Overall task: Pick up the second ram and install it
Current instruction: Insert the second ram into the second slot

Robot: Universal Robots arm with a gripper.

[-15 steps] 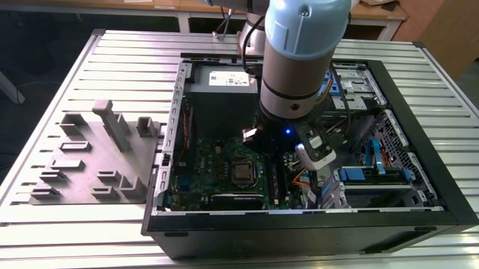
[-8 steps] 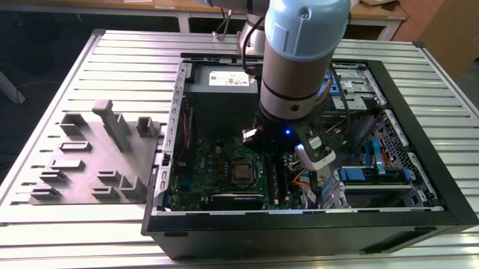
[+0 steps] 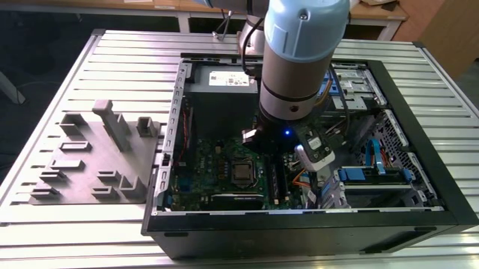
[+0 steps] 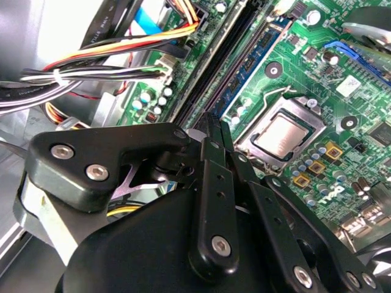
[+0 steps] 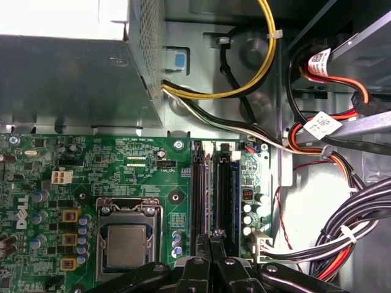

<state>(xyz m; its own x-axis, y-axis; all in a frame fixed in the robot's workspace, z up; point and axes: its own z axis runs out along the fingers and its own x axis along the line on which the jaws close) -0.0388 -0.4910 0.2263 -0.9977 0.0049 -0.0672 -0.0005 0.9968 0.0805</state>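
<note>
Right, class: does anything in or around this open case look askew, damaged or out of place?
Nothing stands out. The cables are tied in bundles, the memory slots run straight and parallel, and the gripper hangs over them.

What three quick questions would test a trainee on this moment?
1. True or false: the grey tray lies inside the computer case.
2. In the first wrist view, the end effector is nearest to: A) the memory slots; B) the grey tray; C) the drive bays.
3. Short answer: name the square silver part on the green board beside the memory slots.

Key
1. False. It lies on the table, on the exterior view's left of the case.
2. A.
3. The processor in its socket.
</note>
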